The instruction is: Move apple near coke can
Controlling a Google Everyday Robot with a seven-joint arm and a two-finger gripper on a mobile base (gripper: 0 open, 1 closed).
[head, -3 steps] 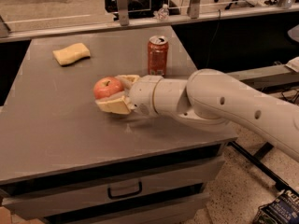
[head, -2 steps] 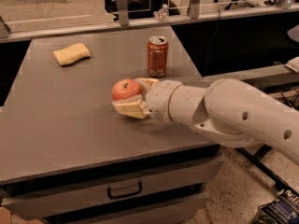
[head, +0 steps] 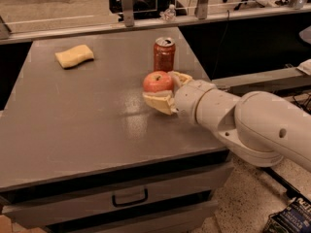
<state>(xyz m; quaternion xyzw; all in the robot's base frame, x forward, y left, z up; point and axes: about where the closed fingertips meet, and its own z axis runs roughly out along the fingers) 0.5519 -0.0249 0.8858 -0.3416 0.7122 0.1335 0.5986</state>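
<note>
Apple (head: pixel 157 81) pinched between fingers (head: pixel 158 102) of my gripper (head: pixel 168 89), frame centre. Since a second ago, carried rightward over desk (head: pixel 87 130); now just below coke can (head: pixel 164 54). Nearly placed, I judge; set-down remains.

1. Tool (head: pixel 161 87) over the right side of the worktop (head: pixel 87 130), clamped on the apple (head: pixel 157 81). It covers the apple's underside.
2. Coke can (head: pixel 164 52): foot hidden behind the apple, markings too blurred to read.
3. Arm (head: pixel 252 125): cut off at the right edge.
</note>
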